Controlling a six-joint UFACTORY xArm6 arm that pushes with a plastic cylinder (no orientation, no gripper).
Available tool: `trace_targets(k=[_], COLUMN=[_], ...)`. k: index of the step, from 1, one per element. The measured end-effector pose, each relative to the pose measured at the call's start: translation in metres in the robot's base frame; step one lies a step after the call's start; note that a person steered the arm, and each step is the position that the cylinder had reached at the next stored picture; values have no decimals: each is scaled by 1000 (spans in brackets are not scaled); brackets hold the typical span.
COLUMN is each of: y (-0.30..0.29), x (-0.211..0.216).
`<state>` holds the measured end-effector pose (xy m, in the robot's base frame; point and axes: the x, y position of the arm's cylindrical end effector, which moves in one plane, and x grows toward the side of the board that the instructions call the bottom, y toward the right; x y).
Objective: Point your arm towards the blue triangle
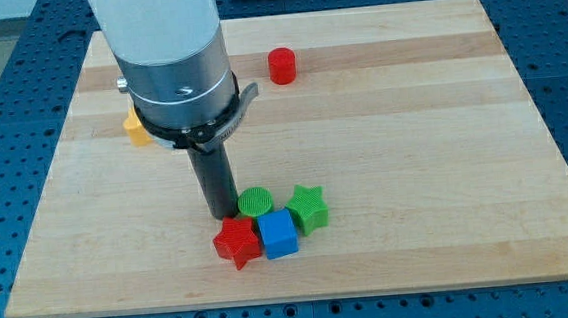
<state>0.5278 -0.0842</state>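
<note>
No blue triangle shows in the camera view; the arm's wide body hides part of the board at the view's upper left. My tip (221,216) rests on the board just left of a green cylinder (256,200) and just above a red star (236,243). A blue cube (278,234) lies right of the red star, below the green cylinder. A green star (309,207) sits right of the cube. These blocks form a tight cluster at the view's lower middle.
A red cylinder (281,66) stands alone near the view's top middle. A yellow block (137,129), its shape unclear, peeks out left of the arm's body. The wooden board (414,150) lies on a blue perforated table.
</note>
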Motion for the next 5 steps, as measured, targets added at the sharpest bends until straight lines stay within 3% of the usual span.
trace_targets(k=[2, 3, 5], y=[19, 45, 38], x=[-46, -86, -170])
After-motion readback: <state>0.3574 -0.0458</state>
